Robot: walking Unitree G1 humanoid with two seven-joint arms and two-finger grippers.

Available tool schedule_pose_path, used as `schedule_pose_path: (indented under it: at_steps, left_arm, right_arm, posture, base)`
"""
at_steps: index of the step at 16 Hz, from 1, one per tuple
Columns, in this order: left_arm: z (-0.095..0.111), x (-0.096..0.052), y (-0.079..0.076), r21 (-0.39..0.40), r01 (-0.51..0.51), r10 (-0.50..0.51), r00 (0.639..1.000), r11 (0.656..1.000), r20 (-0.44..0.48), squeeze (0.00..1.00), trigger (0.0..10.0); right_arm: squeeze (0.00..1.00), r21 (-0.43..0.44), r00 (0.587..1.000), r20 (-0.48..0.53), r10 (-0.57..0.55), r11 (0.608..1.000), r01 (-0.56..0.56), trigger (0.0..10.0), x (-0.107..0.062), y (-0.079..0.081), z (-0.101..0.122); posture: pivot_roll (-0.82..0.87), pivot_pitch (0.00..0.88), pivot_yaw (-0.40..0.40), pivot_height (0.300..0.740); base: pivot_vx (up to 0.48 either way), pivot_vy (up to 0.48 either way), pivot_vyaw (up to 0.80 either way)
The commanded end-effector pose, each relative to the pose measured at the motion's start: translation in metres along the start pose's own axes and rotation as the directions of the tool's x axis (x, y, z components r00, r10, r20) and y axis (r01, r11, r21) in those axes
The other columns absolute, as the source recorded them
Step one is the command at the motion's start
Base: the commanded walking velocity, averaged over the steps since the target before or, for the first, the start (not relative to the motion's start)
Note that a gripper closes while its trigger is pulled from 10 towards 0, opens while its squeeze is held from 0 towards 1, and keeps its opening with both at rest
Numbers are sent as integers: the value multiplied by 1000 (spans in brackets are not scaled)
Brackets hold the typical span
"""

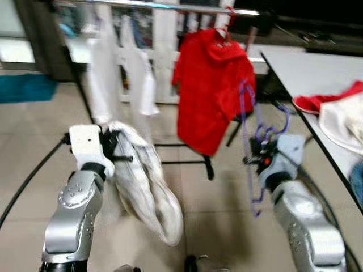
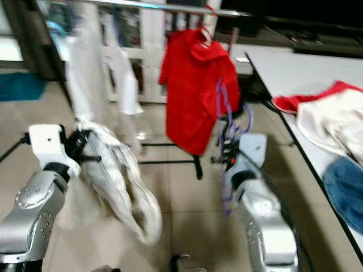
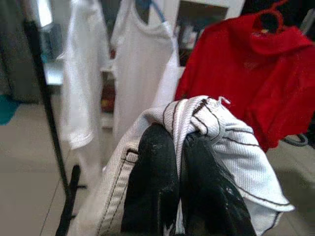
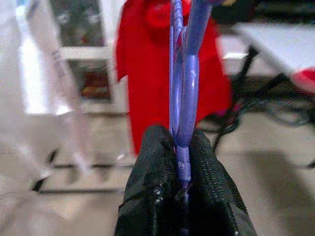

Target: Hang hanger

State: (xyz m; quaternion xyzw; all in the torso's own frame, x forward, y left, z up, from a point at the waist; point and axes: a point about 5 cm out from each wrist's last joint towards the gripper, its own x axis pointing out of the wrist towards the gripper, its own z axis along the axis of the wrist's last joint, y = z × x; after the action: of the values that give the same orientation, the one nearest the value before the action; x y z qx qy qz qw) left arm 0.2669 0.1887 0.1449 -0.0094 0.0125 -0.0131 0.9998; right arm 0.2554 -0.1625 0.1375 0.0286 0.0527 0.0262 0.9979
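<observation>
Purple hanger sits pinched tight between the two black fingers of the right gripper, low at about 4 o'clock in the head view, and it stands up tall with its hook curling out to the right. At about 8 o'clock the left gripper is squeezed shut on a white striped cloth, which droops down in a long loop toward the tiled floor. Past both arms, near 12 o'clock, a red shirt hangs on a red hanger from the silver rail. Two white shirts hang from that rail too, at about 11 o'clock. At 3 o'clock a white bench carries a red and cream cloth and something blue near its edge.
</observation>
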Motion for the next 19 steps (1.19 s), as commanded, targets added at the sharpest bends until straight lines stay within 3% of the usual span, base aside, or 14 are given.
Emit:
schedule_pose_path:
  at_steps: [1,3,5,6,9,10,14,19]
  left_arm:
    - [16,-1,-1,29,-7,4,997,1000,83,0,10000]
    - [7,-7,1,112,-3,8,999,994,-44,0,10000]
    - [9,-9,-4,68,100,-98,995,993,-22,0,10000]
    - [7,-8,-7,44,95,-94,995,995,-30,0,10000]
    - [6,-8,-16,24,152,-151,987,988,-59,0,10000]
    - [7,-2,-18,24,163,-162,985,986,-54,0,10000]
    - [6,-3,-25,56,219,-216,975,974,-56,0,10000]
    - [3,-8,-26,70,234,-229,971,970,-75,0,10000]
  right_arm:
    - [0,-5,999,40,-28,1000,29,10000,1,-7,5]
    - [0,50,999,42,-35,998,32,10000,1,-7,6]
    - [0,148,994,89,-63,988,49,10000,4,0,12]
    - [0,137,989,64,-132,983,122,10000,6,-3,11]
    - [0,78,997,54,-60,995,56,10000,4,1,8]
    - [0,19,988,53,-148,989,148,10000,2,-8,7]
    - [0,74,989,-6,-148,986,148,10000,1,-11,-2]
    - [0,59,997,-6,-74,995,75,10000,5,-4,0]
  posture:
    - [-78,78,-78,740]
    - [-77,58,-104,740]
    - [-82,49,-113,740]
    - [-82,62,-107,740]
    - [-89,63,-104,740]
    - [-103,70,-88,740]
    - [-96,59,-94,740]
    - [-80,81,-103,740]
  base:
    - [0,0,-800]
    - [0,0,-800]
    - [0,0,-800]
    - [0,0,-800]
    - [0,0,-796]
    - [0,0,-800]
    - [0,0,-800]
    - [0,0,-800]
